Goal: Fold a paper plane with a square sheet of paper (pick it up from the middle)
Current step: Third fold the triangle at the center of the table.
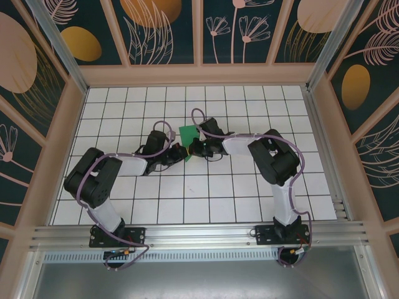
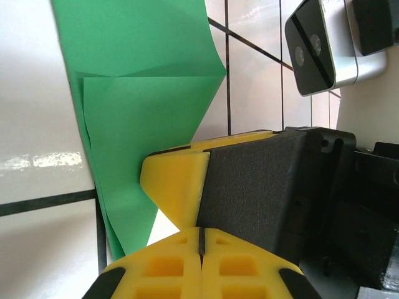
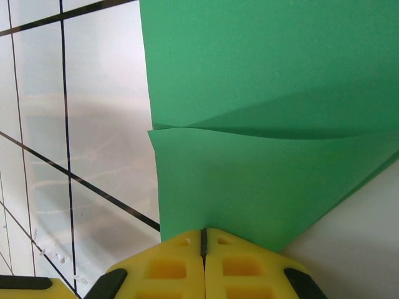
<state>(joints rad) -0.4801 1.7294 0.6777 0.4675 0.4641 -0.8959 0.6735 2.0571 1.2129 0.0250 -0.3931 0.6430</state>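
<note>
Creases cross the square sheet of paper (image 1: 187,134), which sits mid-table (image 1: 249,187) on the white grid between the two wrists, one folded flap overlapping the rest. The right gripper (image 3: 204,235) has its yellow tips pressed together on the sheet's near edge, the green running straight into the seam between them. The left gripper (image 2: 202,240) is closed with nothing between its tips; in its wrist view the paper's narrow end passes just beside them, and one of the right gripper's fingers (image 2: 177,177) lies just ahead, over the green
</note>
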